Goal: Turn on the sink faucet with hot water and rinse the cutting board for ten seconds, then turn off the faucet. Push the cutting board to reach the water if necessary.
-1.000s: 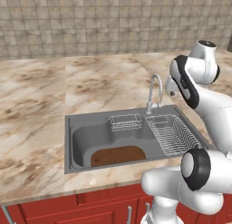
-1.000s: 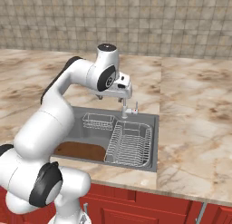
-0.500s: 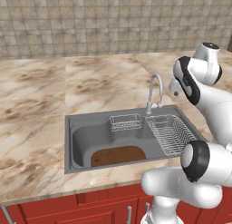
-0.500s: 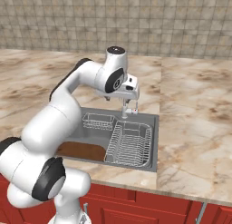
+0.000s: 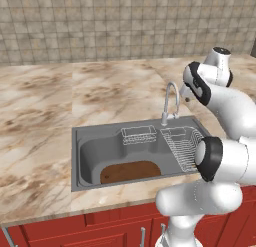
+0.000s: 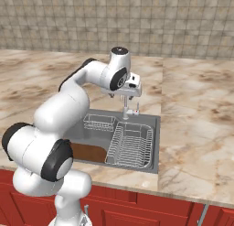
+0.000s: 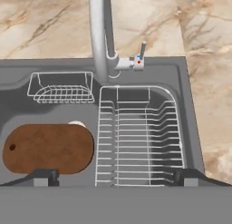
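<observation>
The silver sink faucet rises behind the grey sink, and its small lever handle with a red dot sticks out to the right of its base. The dark-brown cutting board lies flat on the basin floor at the front left; it also shows as the cutting board and the cutting board. No water runs from the spout. My gripper hangs open above the basin, looking down past the faucet, with nothing between its fingers. From the right base, the gripper sits just over the faucet.
A wire dish rack fills the right half of the basin. A small wire basket hangs at the back left wall. Marble counter surrounds the sink, with a tiled wall behind.
My arm has shifted slightly to the right, bringing the hand closer over the faucet. The cutting board and the racks have not moved.
</observation>
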